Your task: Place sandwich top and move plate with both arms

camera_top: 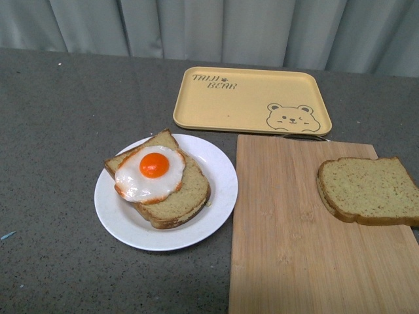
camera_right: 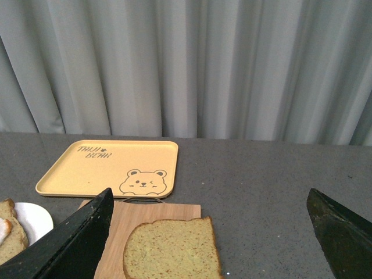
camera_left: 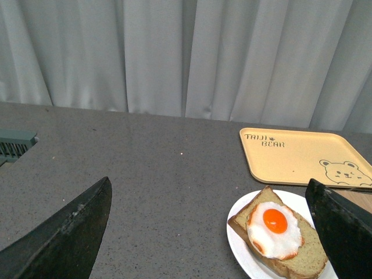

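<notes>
Sandwich top [camera_top: 370, 190]: flat on the right part of the wooden board [camera_top: 281, 255], well apart from the plate.
Plate [camera_top: 221, 196]: just beside the board's left edge, carrying a bread slice [camera_top: 180, 203] with a fried egg [camera_top: 150, 173].
Right gripper [camera_right: 203, 238]: fingers wide apart, empty, above the sandwich top.
Left gripper [camera_left: 209, 232]: fingers wide apart, empty, near the plate.
Risk: the top may slide off the rounded egg; unequal pull by the two arms may tilt the plate.
Around: the yellow bear tray [camera_top: 252, 98] lies behind; nothing blocks the way.
</notes>
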